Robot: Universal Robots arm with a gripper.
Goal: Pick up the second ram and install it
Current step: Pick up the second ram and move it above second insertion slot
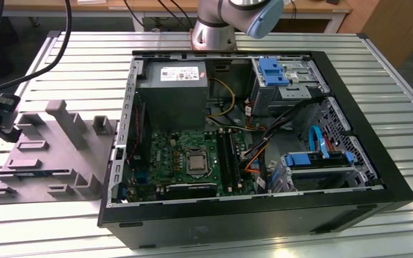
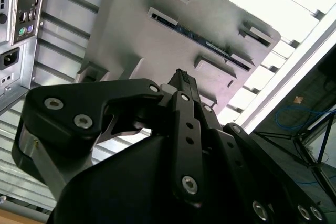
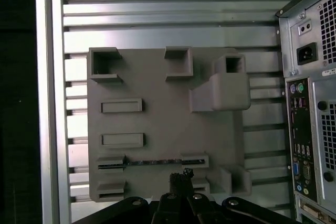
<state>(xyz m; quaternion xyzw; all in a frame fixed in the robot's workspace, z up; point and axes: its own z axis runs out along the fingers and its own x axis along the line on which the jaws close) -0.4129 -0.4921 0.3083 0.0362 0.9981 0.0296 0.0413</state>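
In the first wrist view I see my gripper [image 3: 181,177] nearest, its fingers pressed together and holding nothing, just beside the second ram [image 3: 157,162], which rests in a slot of the gray holder tray [image 3: 157,114], and farther off stands the computer case [image 3: 310,103].

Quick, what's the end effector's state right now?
End effector: closed, holding nothing. It hangs over the gray fixture, where the second ram sits in its slot.
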